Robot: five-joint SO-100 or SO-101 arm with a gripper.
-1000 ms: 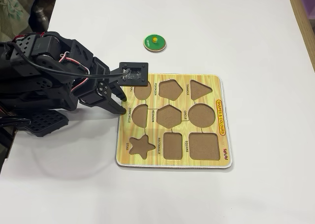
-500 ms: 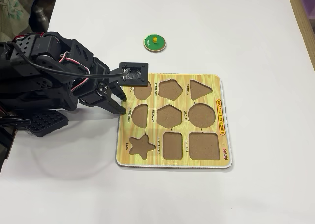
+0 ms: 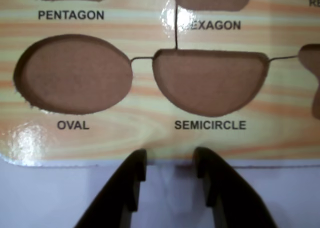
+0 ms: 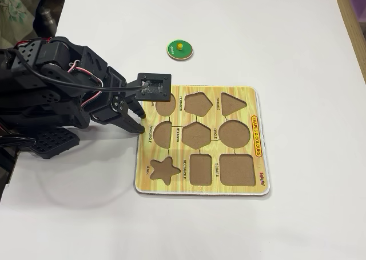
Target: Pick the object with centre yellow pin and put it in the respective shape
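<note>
Down low at the shape board (image 4: 240, 94) left edge, gripper (image 3: 170, 160) empty with jaws slightly apart. Farther back on the white table (image 4: 286, 31), green disc (image 4: 179, 49), well apart from the CIRCLE cutout (image 4: 234, 134).

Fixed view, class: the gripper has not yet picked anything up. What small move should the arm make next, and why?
Probably lift and swing the gripper toward the green disc. The gripper sits empty, slightly open, at the left edge of the shape board by the semicircle cutout, while the disc lies untouched on the white table beyond the board's far edge, and the circle cutout is empty.
</note>
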